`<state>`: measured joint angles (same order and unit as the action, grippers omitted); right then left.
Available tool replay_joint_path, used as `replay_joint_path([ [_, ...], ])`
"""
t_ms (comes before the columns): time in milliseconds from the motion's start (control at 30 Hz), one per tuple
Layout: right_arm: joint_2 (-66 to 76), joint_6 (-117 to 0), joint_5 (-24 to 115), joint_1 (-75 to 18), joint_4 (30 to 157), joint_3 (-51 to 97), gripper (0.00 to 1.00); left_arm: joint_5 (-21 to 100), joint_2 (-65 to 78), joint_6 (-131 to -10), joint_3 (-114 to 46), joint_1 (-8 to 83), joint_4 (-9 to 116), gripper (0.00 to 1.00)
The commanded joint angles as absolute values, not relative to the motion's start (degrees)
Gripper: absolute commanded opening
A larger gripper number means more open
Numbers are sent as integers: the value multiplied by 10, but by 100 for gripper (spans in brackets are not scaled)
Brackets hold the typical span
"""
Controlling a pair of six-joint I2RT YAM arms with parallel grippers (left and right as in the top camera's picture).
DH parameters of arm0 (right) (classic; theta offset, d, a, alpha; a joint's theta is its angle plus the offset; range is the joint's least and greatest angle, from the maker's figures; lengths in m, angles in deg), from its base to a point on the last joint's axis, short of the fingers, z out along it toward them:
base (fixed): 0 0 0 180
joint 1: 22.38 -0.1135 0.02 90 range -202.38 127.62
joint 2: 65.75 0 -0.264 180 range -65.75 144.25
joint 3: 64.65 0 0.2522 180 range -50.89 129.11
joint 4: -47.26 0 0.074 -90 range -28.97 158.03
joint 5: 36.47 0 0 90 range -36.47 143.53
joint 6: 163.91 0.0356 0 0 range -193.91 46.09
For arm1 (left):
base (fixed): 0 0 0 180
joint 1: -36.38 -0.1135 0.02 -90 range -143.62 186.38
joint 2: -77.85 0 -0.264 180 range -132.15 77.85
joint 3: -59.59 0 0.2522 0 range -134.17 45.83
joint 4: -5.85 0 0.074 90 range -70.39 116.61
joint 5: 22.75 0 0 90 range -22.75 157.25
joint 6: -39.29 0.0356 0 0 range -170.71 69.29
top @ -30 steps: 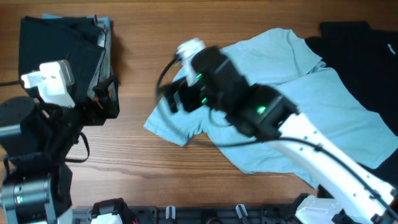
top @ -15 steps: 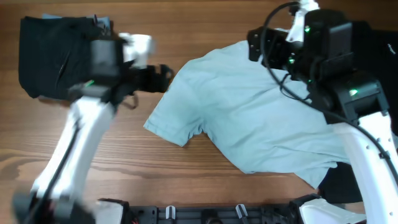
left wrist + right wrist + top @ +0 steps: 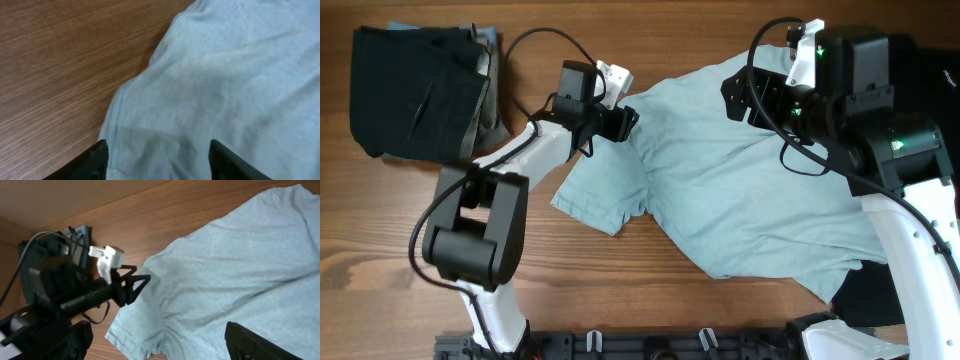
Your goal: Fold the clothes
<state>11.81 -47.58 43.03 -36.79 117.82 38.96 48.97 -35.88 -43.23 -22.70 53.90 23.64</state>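
Overhead, table [image 3: 400, 230]: wooden, bore everything.
Light-blue T-shirt [image 3: 750, 190]: lay rumpled right of centre, overlapping a black T-shirt [image 3: 932, 60].
Dark folded clothes [image 3: 415, 95]: sat at the far-left corner.
Right gripper [image 3: 735, 95]: was above the shirt's top edge, jaws wide, empty.
Left gripper [image 3: 623, 120]: was at the shirt's left edge, fingers apart, fabric between them.

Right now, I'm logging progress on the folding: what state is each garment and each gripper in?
light-blue T-shirt: unfolded, spread rumpled on the table.
black garment: unfolded, partly under the light-blue T-shirt.
dark stack: folded, at the far left corner.
left gripper: open, fingers apart over the T-shirt's left edge.
right gripper: open, empty, above the T-shirt.
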Motion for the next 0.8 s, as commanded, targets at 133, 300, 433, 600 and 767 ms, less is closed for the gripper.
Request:
replay_joint_path([
  [133,117,-485,435,-367,1197,395,90,535,-418,-421,-231,540,199,59],
  [300,117,-484,478,-367,1221,394,90,539,-420,-421,-231,538,210,17],
  [433,117,-484,494,-367,1235,394,90,587,-420,-421,-231,526,269,4],
  [600,117,-485,514,-367,1247,394,91,590,-414,-426,-231,486,325,4],
  [767,117,-484,525,-367,1247,386,92,618,-363,-463,-231,415,412,4],
])
